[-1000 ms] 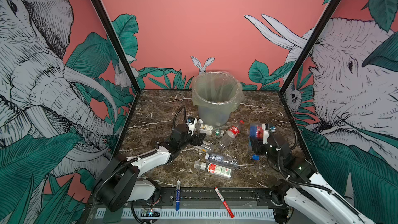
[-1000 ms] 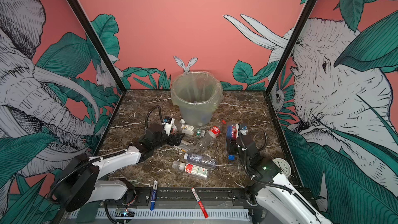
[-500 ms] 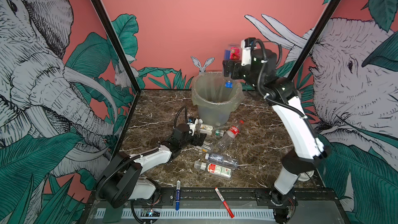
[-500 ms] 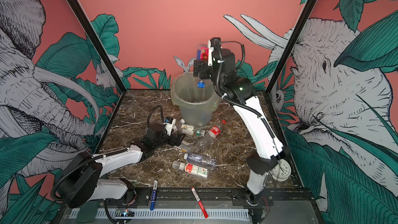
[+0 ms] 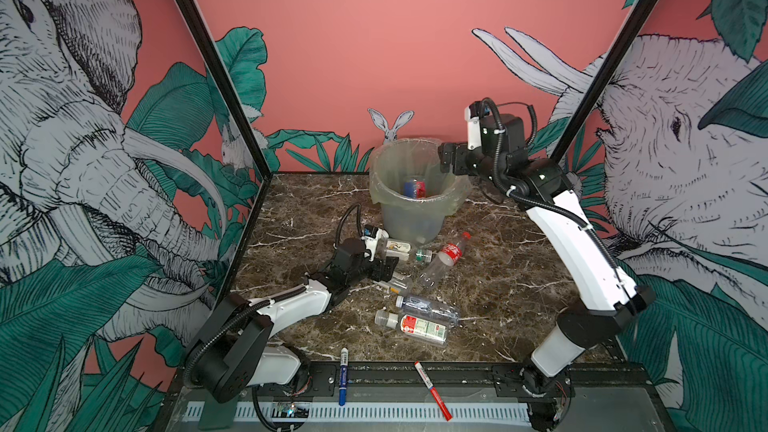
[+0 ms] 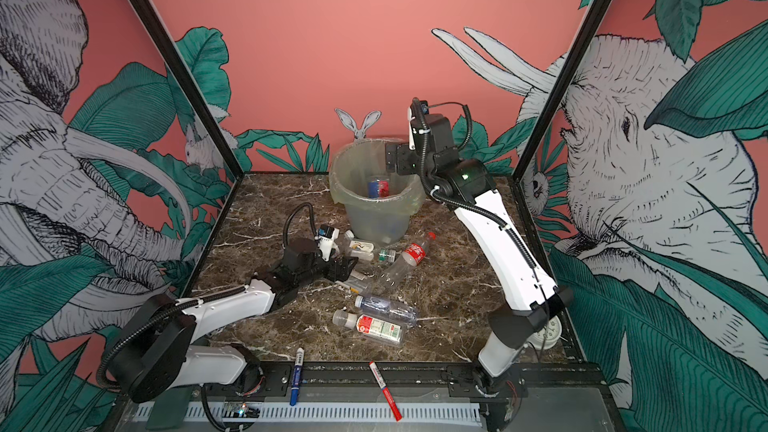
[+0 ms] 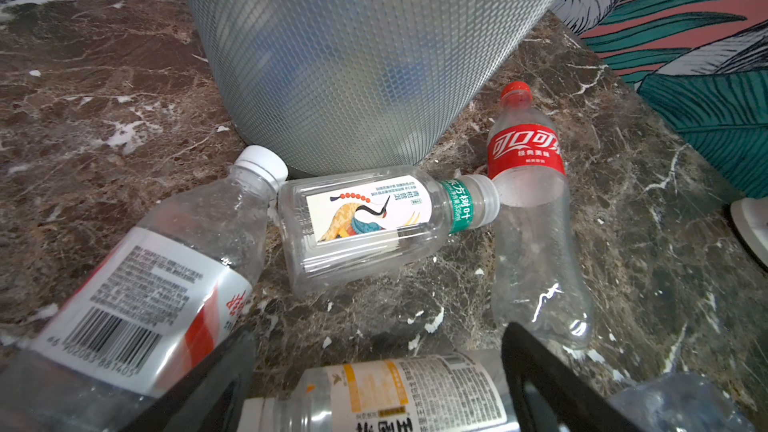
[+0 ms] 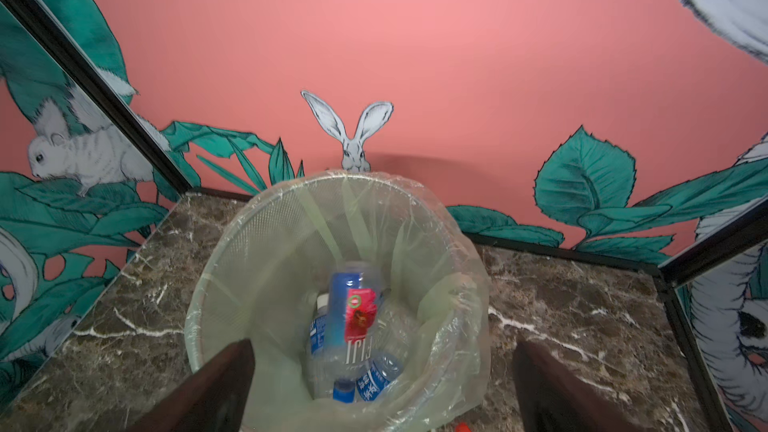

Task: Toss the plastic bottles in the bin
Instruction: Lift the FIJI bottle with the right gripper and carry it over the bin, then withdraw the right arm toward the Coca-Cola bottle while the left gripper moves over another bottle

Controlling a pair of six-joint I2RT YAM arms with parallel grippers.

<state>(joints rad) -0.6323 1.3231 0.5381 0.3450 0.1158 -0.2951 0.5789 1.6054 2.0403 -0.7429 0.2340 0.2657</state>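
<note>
The bin [image 5: 409, 218] [image 6: 374, 218] stands at the back middle of the table. My right gripper [image 5: 446, 157] [image 8: 382, 367] hangs open and empty just above its right rim. Under it, inside the bin, a blue-and-red-labelled bottle [image 5: 414, 189] [image 8: 353, 309] lies on other plastic bottles. My left gripper [image 5: 384, 270] [image 7: 378, 371] is low over the table in front of the bin. It stands open on both sides of an orange-labelled bottle [image 7: 395, 392]. Close by lie a crane-labelled bottle [image 7: 374, 218], a red-labelled cola bottle [image 5: 446, 257] [image 7: 528, 209] and a white-capped bottle [image 7: 158, 284].
Two more bottles [image 5: 428, 307] [image 5: 415, 326] lie side by side nearer the front. A blue marker [image 5: 343, 376] and a red marker [image 5: 432, 388] rest on the front rail. A small white clock [image 6: 548, 332] sits by the right arm's base. Printed walls close three sides.
My right gripper rose from the table with the blue-and-red bottle to above the bin and opened; the bottle now lies in the bin. The left arm has barely moved.
</note>
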